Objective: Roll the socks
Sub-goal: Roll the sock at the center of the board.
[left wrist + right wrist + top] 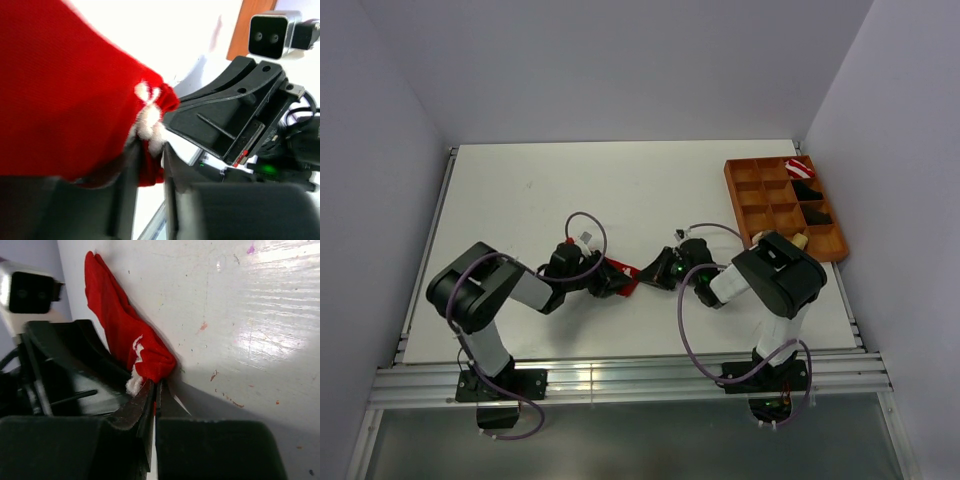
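The red sock [626, 273] with a white mark lies between the two grippers at the middle of the table. My left gripper [612, 280] is opening around one end of it; the left wrist view shows red fabric [65, 95] and white fluff between the fingers [125, 200]. My right gripper [655, 272] is shut on the other end; in the right wrist view the sock [125, 335] runs up from the closed fingertips [156, 390]. The mustard-yellow sock and the striped sock are in the orange tray.
An orange compartment tray [775, 205] stands at the back right, holding a red-and-white striped roll [799, 167] and black rolls [814, 212]. The grey walls close in on both sides.
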Tool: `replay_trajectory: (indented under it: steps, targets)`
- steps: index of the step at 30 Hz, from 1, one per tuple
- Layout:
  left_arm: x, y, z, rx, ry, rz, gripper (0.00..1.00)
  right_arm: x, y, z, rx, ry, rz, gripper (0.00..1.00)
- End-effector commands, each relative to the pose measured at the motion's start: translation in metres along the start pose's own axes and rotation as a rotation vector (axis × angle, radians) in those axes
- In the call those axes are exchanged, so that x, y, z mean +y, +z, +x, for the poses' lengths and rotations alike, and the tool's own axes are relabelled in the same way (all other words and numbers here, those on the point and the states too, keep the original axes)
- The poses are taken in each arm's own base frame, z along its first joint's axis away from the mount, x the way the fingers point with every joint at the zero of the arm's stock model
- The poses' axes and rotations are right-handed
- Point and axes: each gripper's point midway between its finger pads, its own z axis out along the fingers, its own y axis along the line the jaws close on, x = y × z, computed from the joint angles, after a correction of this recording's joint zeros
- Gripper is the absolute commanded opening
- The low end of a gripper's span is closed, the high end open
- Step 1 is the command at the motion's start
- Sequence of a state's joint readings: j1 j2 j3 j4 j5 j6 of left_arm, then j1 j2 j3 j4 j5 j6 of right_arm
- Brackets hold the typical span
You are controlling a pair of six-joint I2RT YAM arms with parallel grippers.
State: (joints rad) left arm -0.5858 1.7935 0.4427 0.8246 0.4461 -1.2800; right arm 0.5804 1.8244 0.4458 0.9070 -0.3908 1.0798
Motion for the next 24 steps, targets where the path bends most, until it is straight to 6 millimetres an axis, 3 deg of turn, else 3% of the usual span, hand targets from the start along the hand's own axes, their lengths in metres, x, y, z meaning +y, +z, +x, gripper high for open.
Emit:
replay_trajectory:
  steps: [1,2,6,9,10,11,13,14,15,17,19,24]
  targets:
    - [0.0,-0.007,-0.016,-0.081,0.121,-0.082,0.34,-0.008,-0.001,-0.005,-0.005,-0.058,0.102,0.0]
    - [0.005,-0.01,-0.018,-0.085,0.149,-0.13,0.37,-0.004,0.0,-0.009,-0.011,-0.065,0.107,0.0]
    - [-0.013,-0.027,-0.036,-0.188,0.263,-0.196,0.47,-0.003,-0.003,-0.016,-0.029,-0.103,0.182,0.0]
    - [-0.025,-0.036,-0.048,-0.301,0.399,-0.286,0.49,-0.01,-0.006,-0.012,-0.002,-0.105,0.272,0.0]
    - [-0.03,-0.037,-0.039,-0.277,0.441,-0.283,0.49,-0.01,-0.006,-0.012,0.002,-0.104,0.286,0.0]
    - [-0.034,-0.041,-0.05,-0.35,0.515,-0.325,0.49,-0.006,-0.005,-0.014,0.001,-0.106,0.288,0.0]
    - [-0.043,-0.041,-0.035,-0.372,0.628,-0.357,0.51,-0.007,-0.006,-0.011,0.017,-0.103,0.316,0.0]
    - [-0.047,-0.045,-0.042,-0.432,0.693,-0.395,0.51,-0.003,-0.003,-0.013,0.017,-0.104,0.318,0.0]
    - [-0.053,-0.041,-0.026,-0.42,0.754,-0.388,0.52,-0.001,-0.003,-0.012,0.023,-0.11,0.324,0.0]
    - [-0.056,-0.04,-0.024,-0.464,0.845,-0.426,0.52,-0.001,-0.002,-0.011,0.039,-0.111,0.355,0.0]
    - [-0.064,-0.034,-0.007,-0.461,0.913,-0.409,0.5,0.001,-0.002,-0.01,0.053,-0.112,0.374,0.0]
    - [-0.058,-0.022,0.007,-0.468,1.051,-0.455,0.43,0.001,-0.001,-0.008,0.082,-0.108,0.399,0.0]
